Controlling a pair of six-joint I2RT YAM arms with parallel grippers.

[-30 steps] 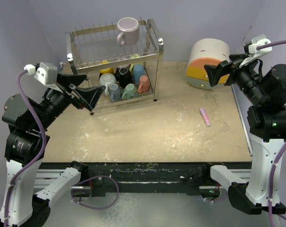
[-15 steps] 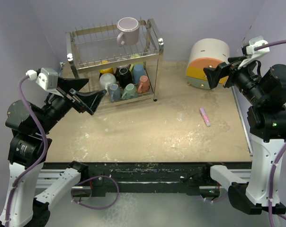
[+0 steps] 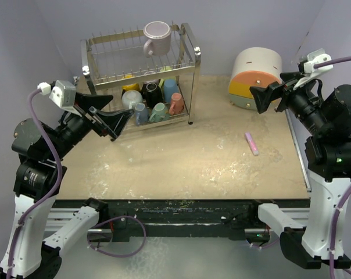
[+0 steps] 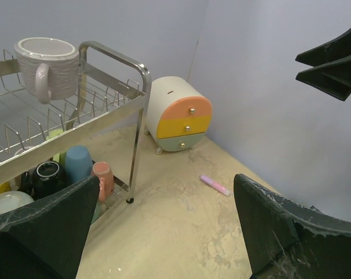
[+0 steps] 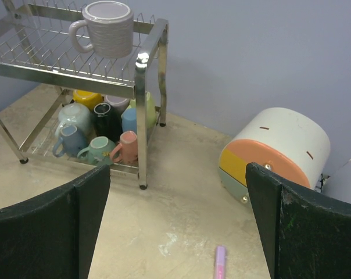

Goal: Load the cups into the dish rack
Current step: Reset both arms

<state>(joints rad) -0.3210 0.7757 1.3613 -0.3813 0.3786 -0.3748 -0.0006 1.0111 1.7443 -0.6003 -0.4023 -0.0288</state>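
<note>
Cups in the rack, both arms raised with nothing in them

The dish rack [image 3: 140,74] stands at the far left of the table [image 3: 181,163]. One lilac mug [image 3: 157,37] sits upside down on its top tier, and the other cups [image 3: 152,100] – yellow, black, blue, white, teal and pink among them – are crowded together on the lower tier. The left gripper [image 3: 122,106] hangs in the air near the rack's left front corner, its jaws spread wide and holding nothing. The right gripper [image 3: 258,99] is up on the right side, seen from above against the round drawer unit [image 3: 255,75], its jaws likewise wide apart and empty. A small pink bar [image 3: 251,143] lies flat on the table – well apart from the rack.
</note>
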